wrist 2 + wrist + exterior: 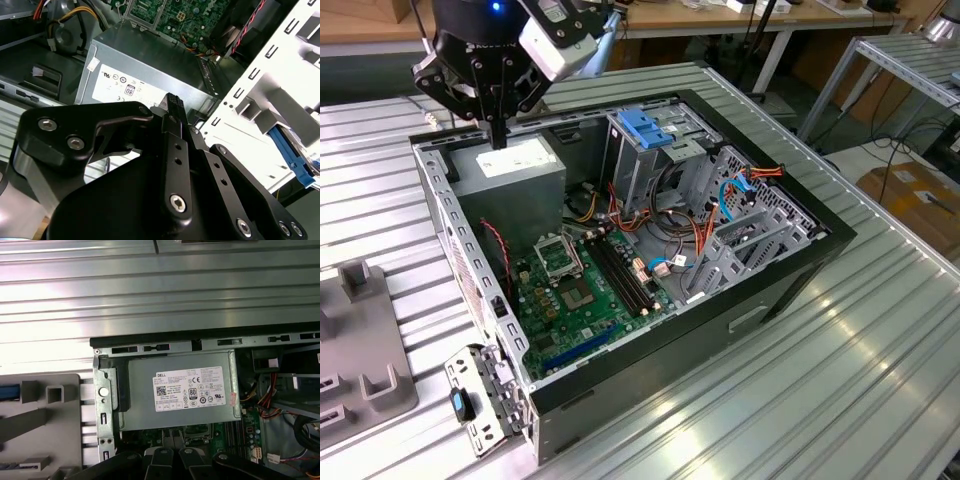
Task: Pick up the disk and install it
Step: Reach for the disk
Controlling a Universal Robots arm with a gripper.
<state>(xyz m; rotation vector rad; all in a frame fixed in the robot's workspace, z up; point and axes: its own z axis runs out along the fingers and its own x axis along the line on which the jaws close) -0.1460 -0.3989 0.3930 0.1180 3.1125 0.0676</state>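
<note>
The disk (9, 391), seen by its blue plastic carrier edge, sits in a grey slotted fixture (60, 432) on the ribbed metal worktop (150, 300). It lies outside the open black computer case (760, 300), near the grey white-labelled power-supply box (180, 390). The black pincer (498, 135) hangs just above that box, fingers drawn together, holding nothing.

The computer case (790, 300) is open on top, so access is from above. The gripper (498, 138), fingers together, hangs just over the power supply (515, 170) in the case's far corner. Beside the power supply, the drive cage (650, 140) with its blue top stands tall. Orange and blue cables (705, 235) cross the space next to the cage. Room is free above the motherboard (575, 285). A grey fixture (360, 340) occupies the table (840, 400) at the exterior view's left.
</note>
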